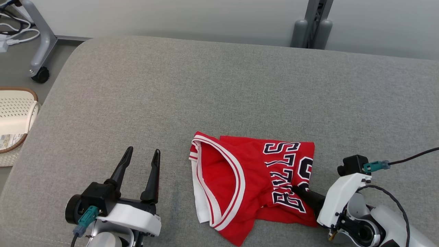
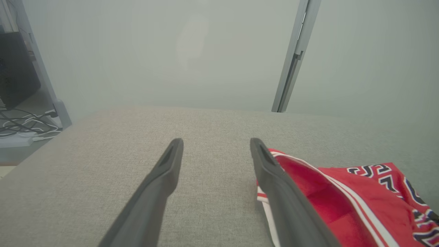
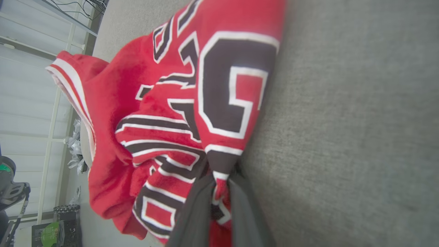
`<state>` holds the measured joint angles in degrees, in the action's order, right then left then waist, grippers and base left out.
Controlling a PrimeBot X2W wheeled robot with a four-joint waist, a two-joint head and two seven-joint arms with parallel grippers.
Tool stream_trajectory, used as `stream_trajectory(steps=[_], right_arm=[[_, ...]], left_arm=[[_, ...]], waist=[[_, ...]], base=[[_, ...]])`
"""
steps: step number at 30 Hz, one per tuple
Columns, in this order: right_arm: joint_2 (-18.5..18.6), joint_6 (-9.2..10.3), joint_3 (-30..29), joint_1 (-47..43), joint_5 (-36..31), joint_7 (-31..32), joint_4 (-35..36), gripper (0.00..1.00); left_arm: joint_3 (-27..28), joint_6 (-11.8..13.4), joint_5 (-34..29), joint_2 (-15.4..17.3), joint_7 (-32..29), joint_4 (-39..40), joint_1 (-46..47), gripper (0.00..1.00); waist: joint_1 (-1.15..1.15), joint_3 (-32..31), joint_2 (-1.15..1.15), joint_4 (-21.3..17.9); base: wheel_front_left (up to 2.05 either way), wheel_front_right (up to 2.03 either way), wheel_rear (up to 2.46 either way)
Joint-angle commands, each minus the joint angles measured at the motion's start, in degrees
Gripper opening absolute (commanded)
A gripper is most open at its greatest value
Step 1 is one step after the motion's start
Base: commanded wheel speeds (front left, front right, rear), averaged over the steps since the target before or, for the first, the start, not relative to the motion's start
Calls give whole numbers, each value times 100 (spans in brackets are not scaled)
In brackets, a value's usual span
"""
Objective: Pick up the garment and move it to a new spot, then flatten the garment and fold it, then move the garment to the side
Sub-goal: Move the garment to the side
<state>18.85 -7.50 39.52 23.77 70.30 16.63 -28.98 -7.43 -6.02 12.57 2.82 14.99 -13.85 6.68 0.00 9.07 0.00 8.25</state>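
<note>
The garment [image 1: 247, 178] is a red jersey with white trim and black-and-white lettering, lying crumpled on the grey padded table [image 1: 219, 96] near its front edge. My right gripper [image 1: 299, 191] is shut on the jersey's right edge; in the right wrist view its two dark fingers [image 3: 192, 212] pinch a bunch of lettered cloth [image 3: 205, 113] between them. My left gripper [image 1: 142, 152] stands open to the left of the jersey, apart from it, nothing between its fingers. In the left wrist view the jersey [image 2: 343, 195] lies just beyond the right finger [image 2: 274, 178] of the left gripper [image 2: 216, 144].
A white perforated basket [image 1: 13, 116] sits on the floor beyond the table's left edge. A grey wheeled stand [image 1: 39, 51] and cables are at the far left. A grey post [image 1: 312, 24] rises behind the table. Bare grey padding stretches behind and left of the jersey.
</note>
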Motion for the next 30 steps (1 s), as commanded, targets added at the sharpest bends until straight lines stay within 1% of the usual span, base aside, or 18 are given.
stream_trajectory(steps=[1,8,13,19,27,30], right_arm=[[45,0,40,14,44,-12,-47,0],[238,0,321,152,40,-296,-3,0],[505,0,649,312,-187,-501,73,0],[1006,0,1204,683,-1061,-771,-113,0],[1358,0,1322,1068,-1450,-849,-430,0],[1462,0,1246,1194,-1505,-865,-578,0]], left_arm=[[5,0,10,22,24,-6,69,100],[-2,20,16,22,24,-19,16,100],[-20,23,33,22,24,-45,-26,100],[-18,33,49,21,24,-58,-72,100],[-22,75,95,22,24,-32,-103,100],[-14,85,106,22,24,-26,-95,100]], waist=[[0,-7,0,1],[0,-63,0,-28],[0,-136,0,-56],[0,-227,0,-89],[0,-255,0,-152],[0,-257,0,-179]], base=[[0,0,0],[0,0,0],[0,0,0],[0,0,0],[0,0,0],[0,0,0]])
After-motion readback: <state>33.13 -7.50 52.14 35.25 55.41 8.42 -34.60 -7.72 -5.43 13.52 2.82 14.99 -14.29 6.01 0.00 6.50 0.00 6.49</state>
